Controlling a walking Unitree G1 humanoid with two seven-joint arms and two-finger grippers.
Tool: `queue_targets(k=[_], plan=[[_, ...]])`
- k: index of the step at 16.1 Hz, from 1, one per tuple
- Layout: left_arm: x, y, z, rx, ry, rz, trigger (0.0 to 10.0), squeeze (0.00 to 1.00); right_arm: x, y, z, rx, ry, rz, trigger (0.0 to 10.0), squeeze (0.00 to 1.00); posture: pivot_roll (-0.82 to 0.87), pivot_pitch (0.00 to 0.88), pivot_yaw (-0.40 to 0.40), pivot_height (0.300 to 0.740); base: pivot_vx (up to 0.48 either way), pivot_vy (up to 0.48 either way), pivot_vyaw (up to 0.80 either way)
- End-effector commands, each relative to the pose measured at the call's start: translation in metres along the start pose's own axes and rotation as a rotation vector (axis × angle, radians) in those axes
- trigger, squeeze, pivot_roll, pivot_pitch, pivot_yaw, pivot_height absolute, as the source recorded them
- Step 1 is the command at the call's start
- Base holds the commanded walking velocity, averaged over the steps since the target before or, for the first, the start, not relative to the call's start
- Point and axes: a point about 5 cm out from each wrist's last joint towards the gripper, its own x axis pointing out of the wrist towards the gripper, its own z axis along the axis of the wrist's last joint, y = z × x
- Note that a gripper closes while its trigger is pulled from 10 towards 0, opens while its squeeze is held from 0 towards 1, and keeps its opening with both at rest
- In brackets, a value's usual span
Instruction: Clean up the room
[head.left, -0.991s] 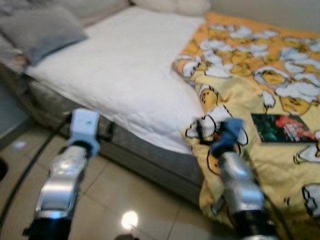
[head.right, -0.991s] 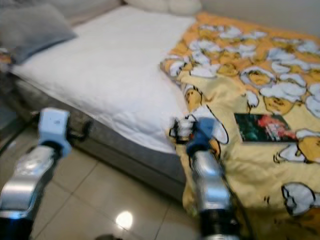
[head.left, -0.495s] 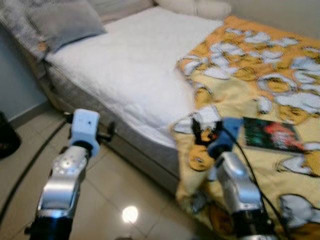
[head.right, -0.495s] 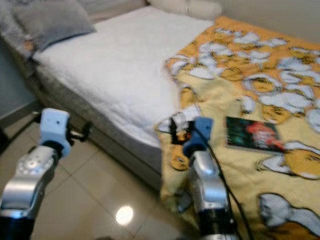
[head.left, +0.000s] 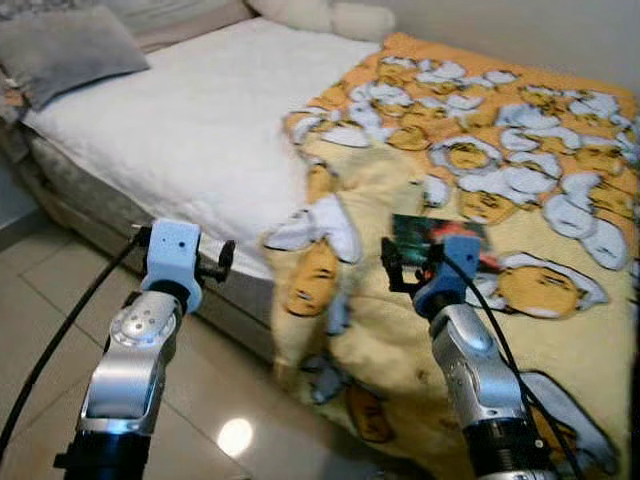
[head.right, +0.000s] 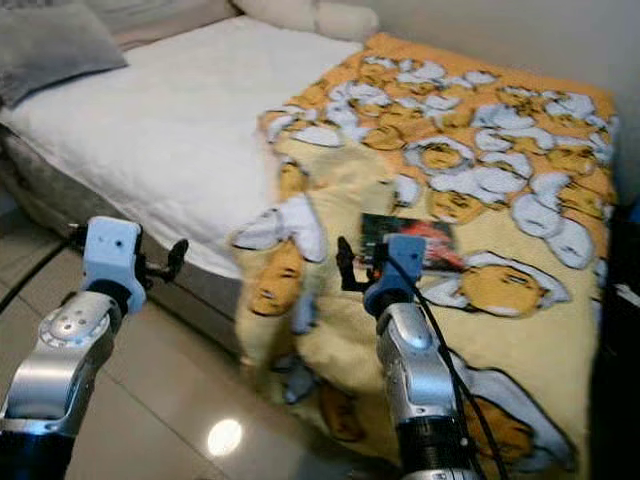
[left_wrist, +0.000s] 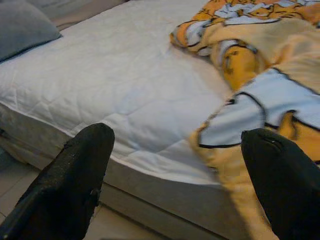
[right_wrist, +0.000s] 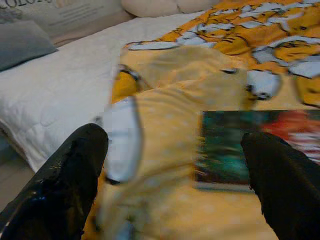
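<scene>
The whole scene has slid across the head views since a second ago: the camera has swung and stepped toward the blanket side of the bed (head.left: 150, 130), so the shift belongs to the robot, not to the things. The book (head.right: 405, 240), dark green with a red patch on its cover, lies flat on the yellow cartoon blanket (head.left: 520, 170), where it lay earlier; it now sits just beyond the right gripper (head.left: 405, 268) rather than well off to that arm's side. The grey pillow (head.left: 70, 45) rests at the far corner of the bed from the book.

In the right wrist view the right gripper's fingers (right_wrist: 70, 175) stand wide apart, with the book's near edge between them but not touched. The left gripper (head.left: 215, 265) hangs over the floor (head.left: 40, 290) beside the bed frame, well apart from the book, its fingers equally spread and holding nothing.

My reading: the approach is still under way, and the book looks like the first item to collect. After that comes a short reach forward and down before closing; the soft, rumpled blanket under a thin flat book may make the edge hard to catch
</scene>
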Motion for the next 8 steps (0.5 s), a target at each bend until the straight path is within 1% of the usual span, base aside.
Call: queue_targets(k=[1, 7, 8], plan=[[0.0004, -0.0049, 0.0011, 0.002, -0.003, -0.015, 10.0, 1.0, -0.0014, -0.008, 0.0003, 0.005, 0.004, -0.023, 10.0, 1.0, -0.01, 0.0, 0.0, 0.74, 0.0, -0.379, 0.0], [0.0005, -0.0083, 0.0006, -0.001, -0.006, -0.022, 10.0, 1.0, -0.0017, -0.0092, -0.0005, -0.003, 0.009, -0.022, 10.0, 1.0, -0.01, 0.0, -0.001, 0.74, 0.0, -0.373, 0.0], [0.0007, -0.0094, 0.0001, -0.021, -0.006, -0.02, 10.0, 1.0, -0.0017, -0.0097, -0.0008, -0.004, 0.011, -0.021, 10.0, 1.0, -0.01, 0.0, -0.001, 0.74, 0.0, 0.0, 0.0]])
